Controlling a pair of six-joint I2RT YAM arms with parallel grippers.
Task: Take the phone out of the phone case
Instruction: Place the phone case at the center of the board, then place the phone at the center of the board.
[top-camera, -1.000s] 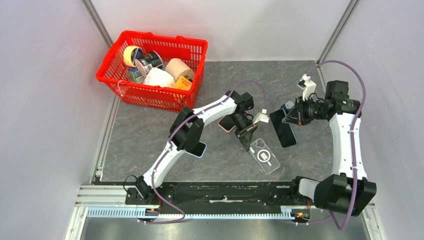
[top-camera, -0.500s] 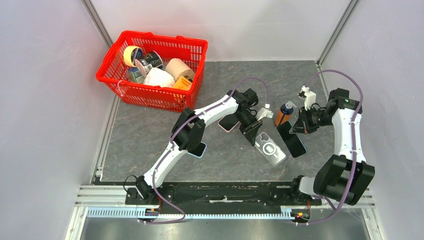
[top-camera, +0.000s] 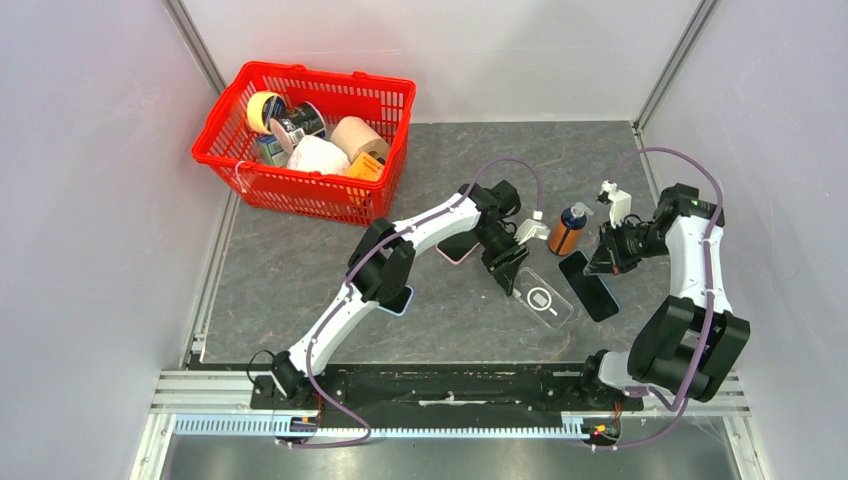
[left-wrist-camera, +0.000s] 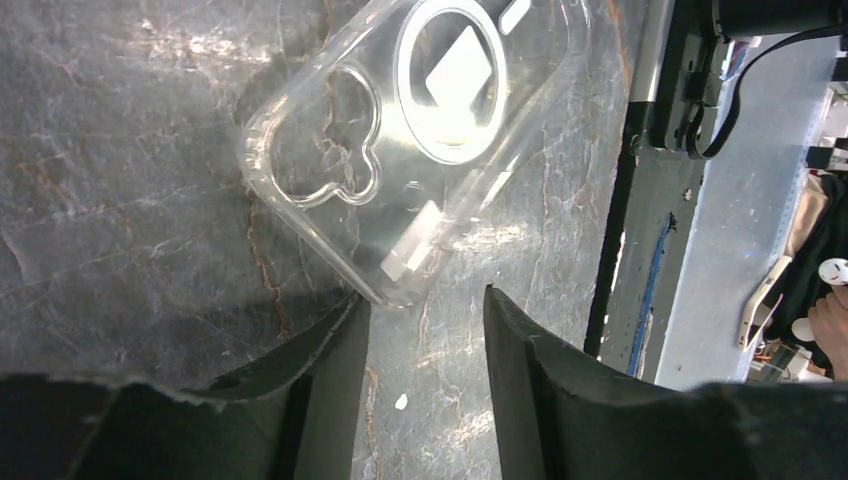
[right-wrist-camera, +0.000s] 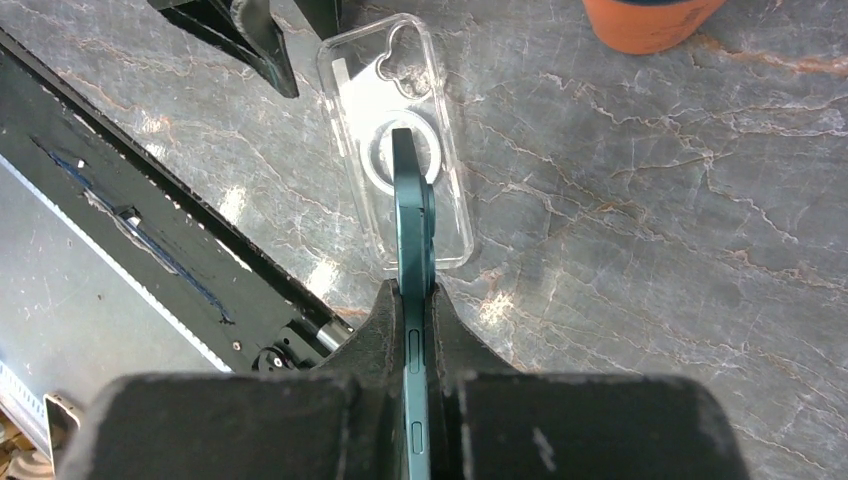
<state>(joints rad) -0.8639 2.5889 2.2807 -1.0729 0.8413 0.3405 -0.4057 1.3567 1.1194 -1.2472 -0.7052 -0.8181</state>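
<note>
Both items apart: right end effector (right-wrist-camera: 412, 298) clamps phone (right-wrist-camera: 411, 205); left end effector (left-wrist-camera: 424, 303) half-open, empty, at case (left-wrist-camera: 420, 130). Extraction looks done. Next, likely, lay phone down.

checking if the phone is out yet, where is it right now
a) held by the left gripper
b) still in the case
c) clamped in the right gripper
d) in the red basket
c: the right wrist view shows the phone pinched edge-on in the right gripper, and the case lies empty.
</note>
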